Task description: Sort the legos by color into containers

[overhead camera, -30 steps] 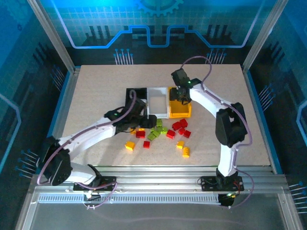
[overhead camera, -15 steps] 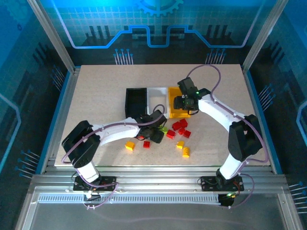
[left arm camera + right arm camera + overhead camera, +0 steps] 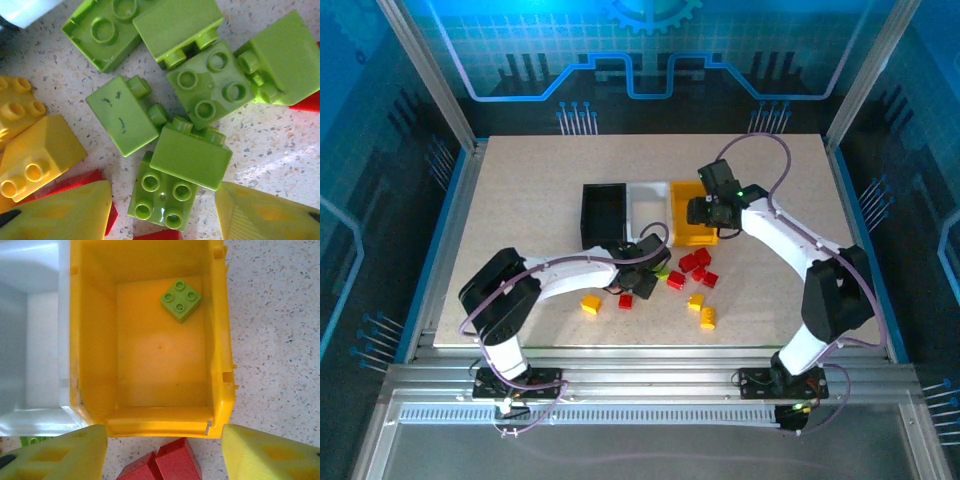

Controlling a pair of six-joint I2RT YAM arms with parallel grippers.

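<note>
Lime green legos [image 3: 210,95] lie clustered on the table under my left gripper [image 3: 165,220]. It is open, with its yellow fingers [image 3: 65,212] on either side of one studs-up green brick [image 3: 162,197] and a gap on both sides. From above, the left gripper [image 3: 642,276] is low among the bricks. My right gripper [image 3: 700,214] hovers open and empty over the middle of the yellow bin [image 3: 220,340], which holds one green brick [image 3: 181,299]. Red legos [image 3: 160,462] lie just below the bin's near rim. The white bin [image 3: 648,212] and black bin [image 3: 604,215] stand to the left.
Loose red legos [image 3: 695,263] and yellow legos [image 3: 707,318] are scattered in front of the bins, with more yellow bricks [image 3: 35,160] left of the green cluster. A yellow brick [image 3: 590,304] and a red one [image 3: 625,301] lie nearer the front edge.
My left gripper moved nearer and dropped onto the green cluster, its fingers narrowing. The right gripper shifted slightly right and nearer over the yellow bin.
</note>
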